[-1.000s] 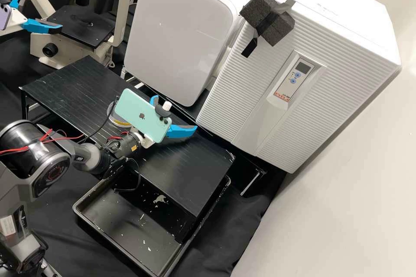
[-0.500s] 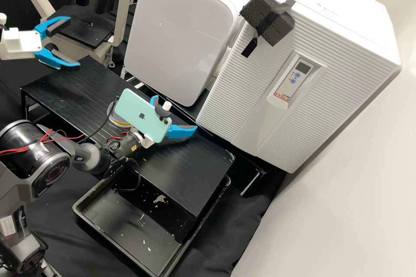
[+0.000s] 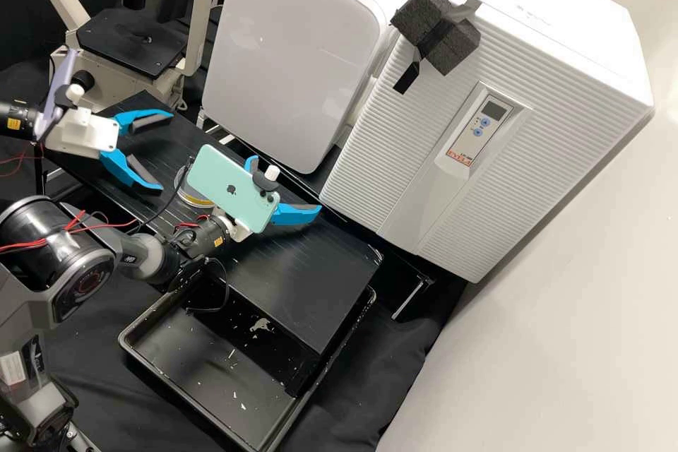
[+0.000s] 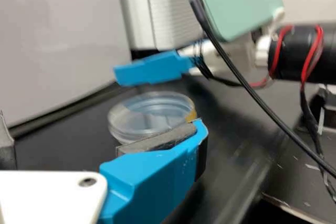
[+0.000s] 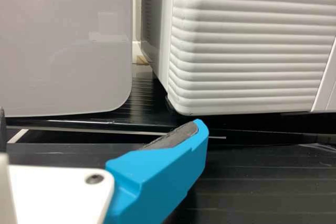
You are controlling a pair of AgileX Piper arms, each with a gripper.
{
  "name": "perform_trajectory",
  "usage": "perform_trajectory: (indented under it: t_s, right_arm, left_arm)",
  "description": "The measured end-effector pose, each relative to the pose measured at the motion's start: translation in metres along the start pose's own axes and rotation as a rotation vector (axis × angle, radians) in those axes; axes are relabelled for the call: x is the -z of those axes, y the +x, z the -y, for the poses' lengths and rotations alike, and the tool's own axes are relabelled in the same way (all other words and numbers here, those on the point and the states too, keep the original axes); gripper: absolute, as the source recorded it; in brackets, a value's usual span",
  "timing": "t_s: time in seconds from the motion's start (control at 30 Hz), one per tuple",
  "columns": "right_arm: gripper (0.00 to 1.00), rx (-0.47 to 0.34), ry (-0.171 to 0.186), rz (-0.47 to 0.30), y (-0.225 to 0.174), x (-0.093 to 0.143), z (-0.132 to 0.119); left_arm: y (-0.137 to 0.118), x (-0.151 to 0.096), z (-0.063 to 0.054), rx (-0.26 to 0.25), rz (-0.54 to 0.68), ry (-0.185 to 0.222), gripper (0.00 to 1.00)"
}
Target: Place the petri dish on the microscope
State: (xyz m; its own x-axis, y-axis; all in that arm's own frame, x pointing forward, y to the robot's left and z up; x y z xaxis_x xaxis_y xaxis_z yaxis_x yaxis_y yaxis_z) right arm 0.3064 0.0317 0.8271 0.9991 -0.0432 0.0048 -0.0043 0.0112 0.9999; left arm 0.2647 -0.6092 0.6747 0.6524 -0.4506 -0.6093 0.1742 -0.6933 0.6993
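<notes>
The left gripper [image 3: 166, 150] was hanging at the near left part of the black platform [image 3: 304, 282], with its two fingers spread wide and nothing between them. Half a second before, it was farther to the left edge of the high view, in front of the microscope [image 3: 131, 42]; it had moved toward the petri dish [image 3: 185, 191], and its purple phone [image 3: 60, 88] had come into sight. The blue fingers were smooth and angular, with rough dark grey pads [image 4: 157, 139] on the inner side. In the left wrist view one finger overlapped the dish, but in the high view they were apart.

The dish was lying on the platform, partly behind the mint phone [image 3: 233, 187] of the other arm. It was round, low and of clear, shiny material, with a yellowish part at the rim. It had stayed in the same place.

The right gripper [image 3: 286, 183] had also stayed where it was, to the right of the dish, its fingers apart and holding nothing.

Farther out, the microscope had a cream frame and a flat black stage, with no dish on it. Behind the platform were a smooth white box [image 3: 304, 49] with rounded corners and a ribbed white cabinet [image 3: 374, 169]. In front was a black tray [image 3: 205, 353] with pale flakes.
</notes>
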Motion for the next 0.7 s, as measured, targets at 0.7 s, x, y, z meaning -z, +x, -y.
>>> perform_trajectory:
  t_s: [0.7]
  right_arm:
    - [1.00, 0.000, 0.000, 0.000, 0.000, 0.000, 0.000]
  left_arm:
    - [0.049, -0.022, 0.004, 0.087, 0.049, -0.109, 1.00]
